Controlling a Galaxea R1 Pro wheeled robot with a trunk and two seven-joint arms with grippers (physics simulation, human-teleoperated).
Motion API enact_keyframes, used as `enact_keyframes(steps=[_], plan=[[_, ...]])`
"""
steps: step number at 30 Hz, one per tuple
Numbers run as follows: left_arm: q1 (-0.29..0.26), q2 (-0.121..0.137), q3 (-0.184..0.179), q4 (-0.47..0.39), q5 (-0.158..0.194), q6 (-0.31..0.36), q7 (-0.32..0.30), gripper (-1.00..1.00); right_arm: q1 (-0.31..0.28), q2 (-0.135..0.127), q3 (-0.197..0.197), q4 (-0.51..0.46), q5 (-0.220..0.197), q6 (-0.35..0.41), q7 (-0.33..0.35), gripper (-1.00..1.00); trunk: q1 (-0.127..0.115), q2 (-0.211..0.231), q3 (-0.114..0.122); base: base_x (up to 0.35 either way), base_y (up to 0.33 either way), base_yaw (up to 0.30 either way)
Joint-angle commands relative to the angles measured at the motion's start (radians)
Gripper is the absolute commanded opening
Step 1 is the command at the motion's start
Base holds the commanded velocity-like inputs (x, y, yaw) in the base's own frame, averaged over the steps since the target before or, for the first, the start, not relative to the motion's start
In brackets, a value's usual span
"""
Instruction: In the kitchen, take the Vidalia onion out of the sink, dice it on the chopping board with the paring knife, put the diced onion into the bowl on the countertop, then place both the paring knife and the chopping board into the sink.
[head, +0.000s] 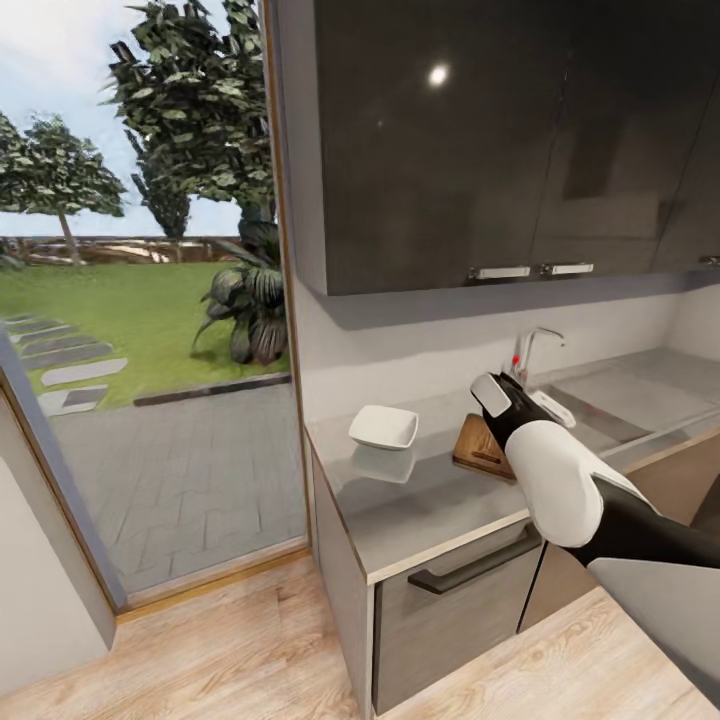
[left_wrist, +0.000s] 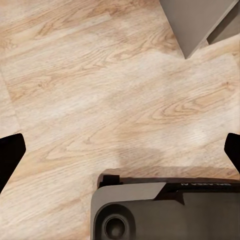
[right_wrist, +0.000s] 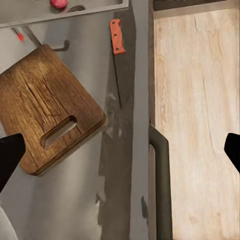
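Head view: right arm reaches over countertop (head: 430, 500) at centre-right, covering part of chopping board (head: 478, 445); bowl (head: 384, 427) sits just left of board, sink (head: 600, 405) w/ tap at right.

Right wrist view: right gripper (right_wrist: 120, 152) fingers wide apart, nothing held; board centre-left, paring knife (right_wrist: 117, 42) top centre, apart from board.

Left wrist view: left gripper (left_wrist: 120, 150) fingers apart over wood floor (left_wrist: 100, 85).

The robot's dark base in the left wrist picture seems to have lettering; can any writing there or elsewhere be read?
White lettering on the robot's dark base: "GALAXEA AI", upside down.
Cabinets, chopping board, paring knife: no text visible.
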Motion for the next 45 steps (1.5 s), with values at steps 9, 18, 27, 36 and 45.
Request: enact_keyframes(steps=[9, 18, 27, 36, 45], plan=[[0.000, 0.000, 0.001, 0.001, 0.000, -0.003, 0.000, 1.00, 0.013, 0.000, 0.004, 0.053, -0.004, -0.003, -0.047, 1.00, 0.000, -0.001, 0.000, 0.000, 0.000, 0.000], [0.000, 0.000, -0.001, 0.001, 0.000, -0.003, 0.000, 1.00, 0.017, 0.000, 0.004, 0.061, -0.006, -0.003, -0.043, 1.00, 0.000, -0.001, 0.000, 0.026, 0.017, 0.000], [0.000, 0.000, -0.002, 0.001, 0.000, -0.003, 0.000, 1.00, 0.033, -0.001, 0.003, 0.061, -0.006, -0.003, -0.041, 1.00, 0.000, -0.001, -0.003, 0.030, 0.018, 0.000], [0.000, 0.000, -0.002, 0.001, -0.001, -0.003, 0.000, 1.00, 0.035, -0.001, 0.002, 0.059, -0.006, -0.004, -0.040, 1.00, 0.000, -0.001, -0.016, 0.001, 0.001, 0.000], [0.000, -0.001, -0.002, 0.001, -0.001, -0.003, 0.000, 1.00, 0.036, -0.001, 0.002, 0.059, -0.006, -0.004, -0.039, 1.00, 0.000, -0.001, -0.031, 0.051, 0.000, 0.000]])
